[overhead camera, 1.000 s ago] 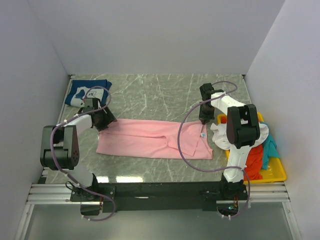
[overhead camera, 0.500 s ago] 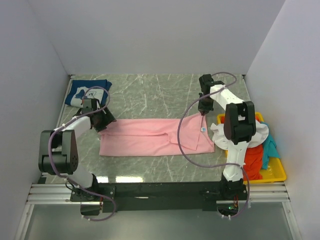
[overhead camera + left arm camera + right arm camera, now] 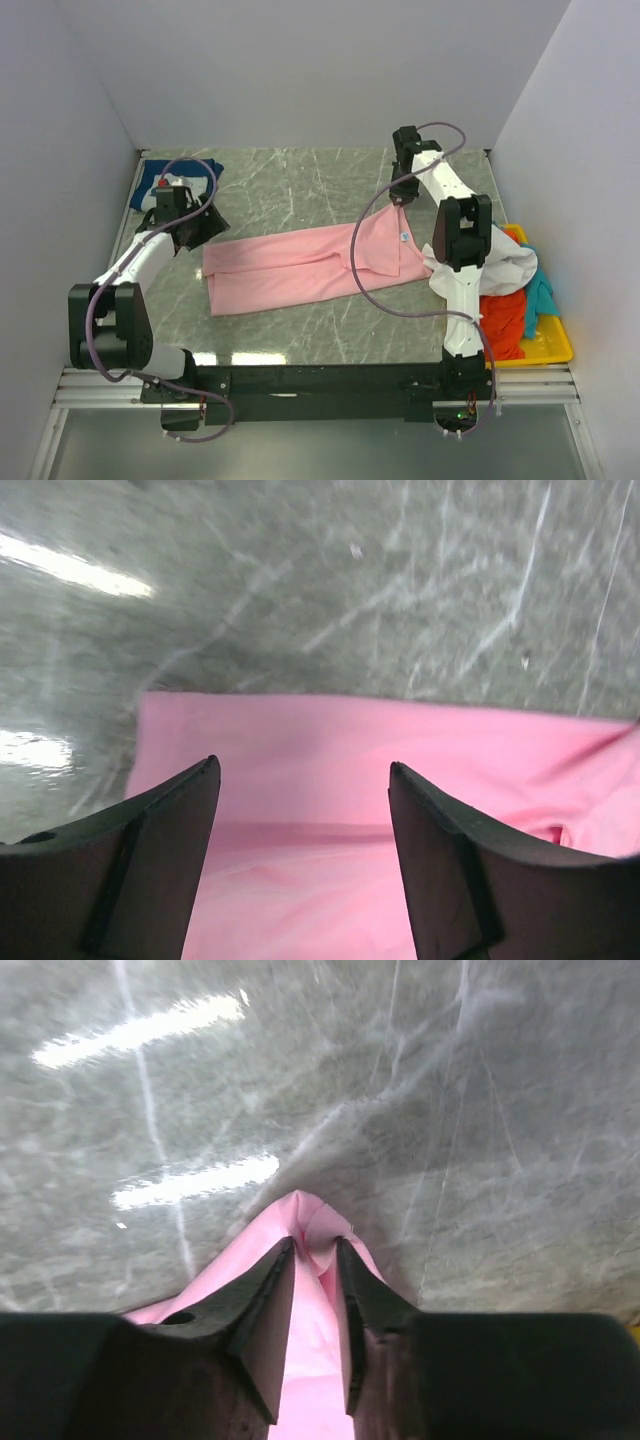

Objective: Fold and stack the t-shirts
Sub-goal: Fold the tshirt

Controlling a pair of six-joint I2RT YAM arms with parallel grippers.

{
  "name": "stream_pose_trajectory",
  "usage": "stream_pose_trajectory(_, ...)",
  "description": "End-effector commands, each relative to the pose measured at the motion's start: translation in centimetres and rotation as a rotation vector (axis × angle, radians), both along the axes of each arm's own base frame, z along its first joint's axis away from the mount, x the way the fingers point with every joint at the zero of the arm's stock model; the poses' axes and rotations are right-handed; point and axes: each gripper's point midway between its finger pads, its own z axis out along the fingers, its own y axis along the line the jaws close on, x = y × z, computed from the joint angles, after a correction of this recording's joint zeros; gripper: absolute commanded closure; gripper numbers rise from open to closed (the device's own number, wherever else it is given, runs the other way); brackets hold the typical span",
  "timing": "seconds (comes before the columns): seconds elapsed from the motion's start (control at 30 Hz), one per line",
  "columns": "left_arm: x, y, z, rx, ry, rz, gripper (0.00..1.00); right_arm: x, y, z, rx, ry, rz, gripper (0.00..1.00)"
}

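Lying across the middle of the bench, the pink shirt stretches from 9 o'clock to 2 o'clock in the top view, with its right end lifted a little. The right pincer is starting to open around a small fold of this pink shirt, at about 1 o'clock on the bench. The left pincer is spread wide at 9 o'clock, with the left edge of the pink cloth showing between its fingers; I cannot tell if they touch it. A navy shirt with white print lies at 10 o'clock, partly behind the left arm. At 4 o'clock a yellow tray holds a white shirt, an orange-red shirt and a teal shirt in a loose heap.
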Motion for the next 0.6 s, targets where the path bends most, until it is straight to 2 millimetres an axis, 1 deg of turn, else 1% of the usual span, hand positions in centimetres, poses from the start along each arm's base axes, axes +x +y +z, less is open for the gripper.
stream_pose_trajectory(0.0, -0.2, -2.2, -0.6, -0.036, 0.012, -0.14, 0.27, 1.1, 0.2, 5.1, 0.022, -0.11, -0.005, 0.67)
stream_pose_trajectory(0.03, -0.5, -3.8, -1.3, -0.042, 0.028, -0.194, 0.27, 0.8, 0.3, 5.5, 0.022, -0.113, -0.002, 0.67)
stream_pose_trajectory(0.07, -0.4, -4.3, -1.4, -0.052, 0.024, -0.216, 0.27, 0.6, 0.5, 6.9, 0.022, -0.14, 0.007, 0.67)
stream_pose_trajectory(0.1, -0.6, -5.1, -1.5, -0.08, 0.025, -0.248, 0.27, 0.4, 0.5, 7.5, 0.018, -0.15, 0.009, 0.67)
stream_pose_trajectory(0.13, -0.9, -5.8, -2.2, -0.095, 0.041, -0.267, 0.27, -0.3, 0.5, 8.5, 0.017, -0.164, 0.012, 0.67)
stream_pose_trajectory(0.2, -1.0, -6.5, -2.5, -0.124, 0.044, -0.286, 0.27, -1.2, 1.2, 9.4, 0.026, -0.178, 0.031, 0.67)
stream_pose_trajectory(0.23, -1.4, -6.9, -3.2, -0.145, 0.064, -0.302, 0.28, -2.5, 1.6, 9.6, 0.044, -0.169, 0.047, 0.67)
stream_pose_trajectory(0.27, -1.4, -7.1, -3.3, -0.154, 0.068, -0.304, 0.28, -3.2, 2.0, 9.6, 0.059, -0.163, 0.058, 0.67)
stream_pose_trajectory(0.3, -1.5, -7.1, -3.6, -0.157, 0.078, -0.305, 0.28, -4.0, 3.0, 9.5, 0.074, -0.161, 0.078, 0.67)
stream_pose_trajectory(0.33, -1.8, -7.1, -4.2, -0.158, 0.097, -0.304, 0.28, -5.6, 3.3, 8.7, 0.084, -0.128, 0.087, 0.67)
stream_pose_trajectory(0.37, -2.0, -7.0, -4.5, -0.156, 0.111, -0.302, 0.28, -6.5, 4.2, 8.3, 0.114, -0.108, 0.101, 0.67)
stream_pose_trajectory(0.4, -2.4, -6.9, -4.9, -0.148, 0.131, -0.3, 0.28, -7.3, 4.7, 7.9, 0.126, -0.092, 0.107, 0.67)
stream_pose_trajectory(0.43, -2.7, -6.7, -5.2, -0.141, 0.145, -0.296, 0.28, -9.1, 5.7, 6.4, 0.135, -0.042, 0.128, 0.67)
stream_pose_trajectory(0.47, -2.8, -6.5, -5.4, -0.128, 0.151, -0.288, 0.28, -10.0, 6.6, 6.4, 0.166, -0.035, 0.136, 0.67)
stream_pose_trajectory(0.5, -2.9, -6.4, -5.4, -0.12, 0.153, -0.288, 0.28, -10.5, 7.2, 5.9, 0.174, -0.027, 0.144, 0.66)
stream_pose_trajectory(0.53, -3.3, -6.2, -5.4, -0.117, 0.159, -0.285, 0.28, -12.1, 8.2, 4.9, 0.177, 0.005, 0.164, 0.65)
stream_pose_trajectory(0.57, -3.5, -6.2, -5.4, -0.113, 0.159, -0.284, 0.28, -12.8, 8.7, 4.4, 0.188, 0.018, 0.161, 0.64)
